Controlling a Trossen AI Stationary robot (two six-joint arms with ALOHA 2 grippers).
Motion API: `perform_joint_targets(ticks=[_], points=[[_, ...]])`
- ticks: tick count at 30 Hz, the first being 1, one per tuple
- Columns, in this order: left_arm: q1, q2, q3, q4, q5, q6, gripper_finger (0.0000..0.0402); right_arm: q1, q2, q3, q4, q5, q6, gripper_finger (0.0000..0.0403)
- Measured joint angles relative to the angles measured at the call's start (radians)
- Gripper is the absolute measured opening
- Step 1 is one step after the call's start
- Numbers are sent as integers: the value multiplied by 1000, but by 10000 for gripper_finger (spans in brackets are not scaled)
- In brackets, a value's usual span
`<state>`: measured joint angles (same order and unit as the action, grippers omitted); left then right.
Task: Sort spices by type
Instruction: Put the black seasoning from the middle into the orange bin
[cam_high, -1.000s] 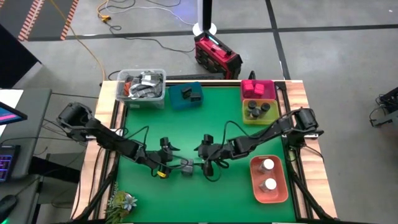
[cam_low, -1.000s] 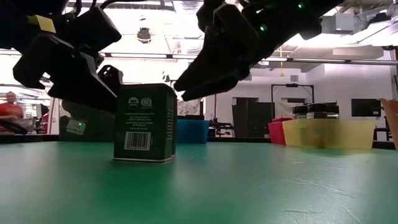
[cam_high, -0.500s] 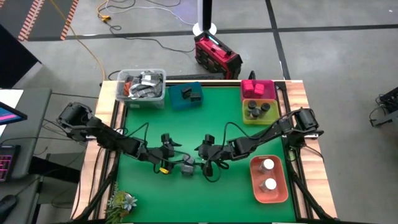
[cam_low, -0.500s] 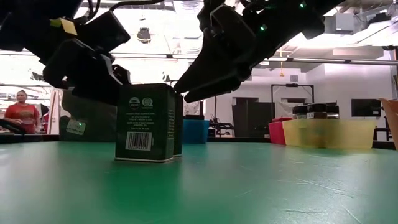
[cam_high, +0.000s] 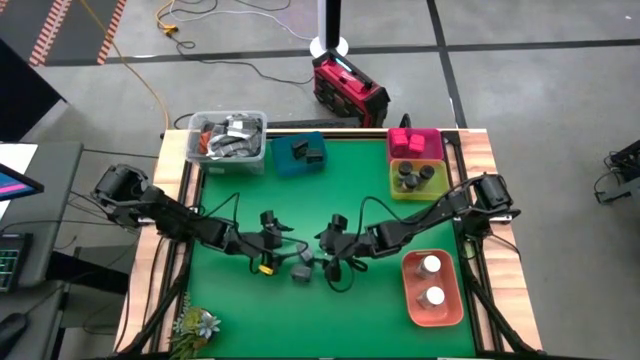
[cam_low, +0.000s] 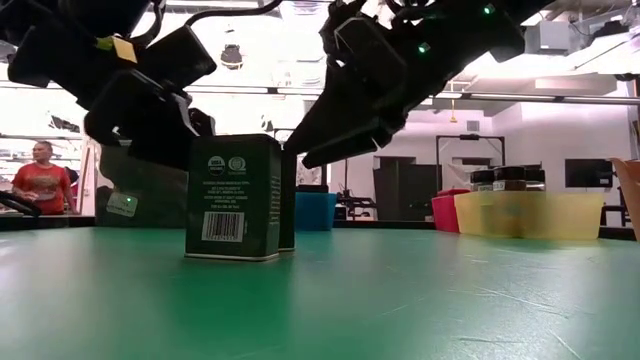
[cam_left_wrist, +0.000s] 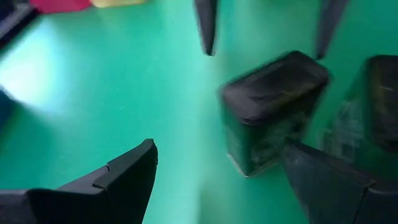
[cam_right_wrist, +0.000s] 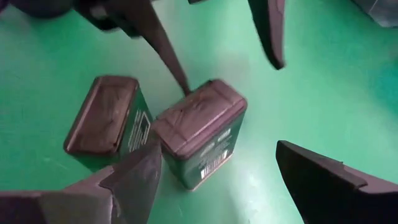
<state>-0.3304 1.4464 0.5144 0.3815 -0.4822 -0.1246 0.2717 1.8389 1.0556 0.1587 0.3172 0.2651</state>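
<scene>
Two dark grey rectangular tins stand upright on the green mat at mid-table, side by side (cam_right_wrist: 199, 134) (cam_right_wrist: 109, 130). In the low view the near tin (cam_low: 235, 197) mostly hides the other. My left gripper (cam_high: 270, 243) is open just left of the tins, with one fingertip (cam_right_wrist: 185, 87) at the top edge of the farther tin. My right gripper (cam_high: 330, 255) is open just right of them and hovers above them, touching nothing. More tins lie in the teal tray (cam_high: 300, 153). My left gripper has one fingertip (cam_right_wrist: 185, 87) at the top edge of the right-hand tin's lid (cam_right_wrist: 196, 102), coming in on a slant from the table's left. I cannot tell whether it touches. The tin stands upright on the mat.
Along the far edge are a clear tub of clutter (cam_high: 228, 138) and a pink tray with magenta boxes (cam_high: 414, 143). A yellow tray with dark-lidded jars (cam_high: 417, 178) sits in front of the pink tray. A salmon tray with two white-capped jars (cam_high: 432, 288) sits at the near right. A small plant (cam_high: 195, 325) is at the near left corner.
My left gripper has risen and gone a little toward the table's far edge and right, closer to the tins. In the low view the near tin has shifted slightly right, and a second dark face now shows beside it. My right gripper has stayed open above them.
</scene>
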Motion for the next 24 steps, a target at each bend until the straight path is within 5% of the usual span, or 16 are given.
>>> perform_joint_targets(ticks=[17, 24], points=[[7, 0, 0, 37, 59, 7, 329, -52, -1, 0, -67, 28, -38, 340], [7, 0, 0, 39, 73, 1, 329, -86, -1, 0, -122, 203, -6, 340]])
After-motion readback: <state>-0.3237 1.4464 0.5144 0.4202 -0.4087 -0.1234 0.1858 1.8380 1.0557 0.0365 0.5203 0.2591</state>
